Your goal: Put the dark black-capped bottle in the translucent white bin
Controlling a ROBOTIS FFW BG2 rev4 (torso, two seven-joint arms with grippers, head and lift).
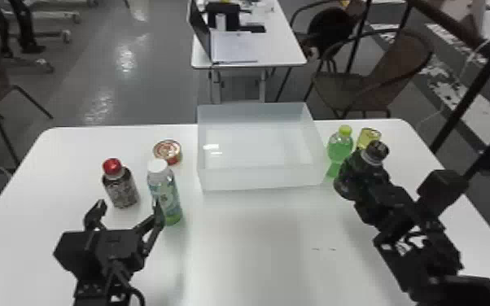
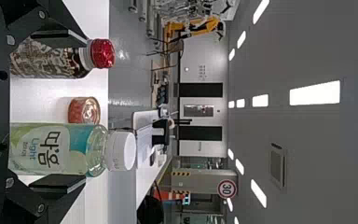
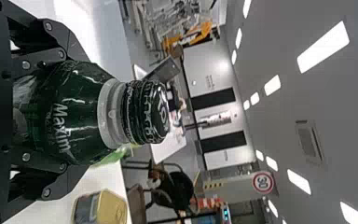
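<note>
So the right gripper [image 1: 364,184] has the dark bottle [image 3: 70,114], closed on the body with one finger down each side. The fingers are only as far apart as the bottle is thick, so they're partly spread around it rather than shut together. The black cap [image 3: 149,112] and pale neck ring [image 3: 112,113] poke out past the fingertips, away from the palm. In the head view the bottle's tilted, cap end up and leaning toward the robot's right.

The translucent white bin [image 1: 262,177] is off to the left of that gripper and a bit farther forward, so the bottle's outside it, past the bin's right side. Just beyond the gripper, slightly left, is the green bottle [image 1: 340,148], and the yellow can [image 1: 365,137] is past the black cap.

The left gripper [image 1: 129,204] is wide open, fingers well apart. Just ahead of it is the red-capped bottle [image 1: 121,188], standing upright. The white-capped bottle [image 1: 163,189] is upright too, right by its right-hand finger; can't tell if they're actually touching. The small round tin [image 1: 167,151] is farther out ahead of that gripper, on the table [image 1: 256,244].
</note>
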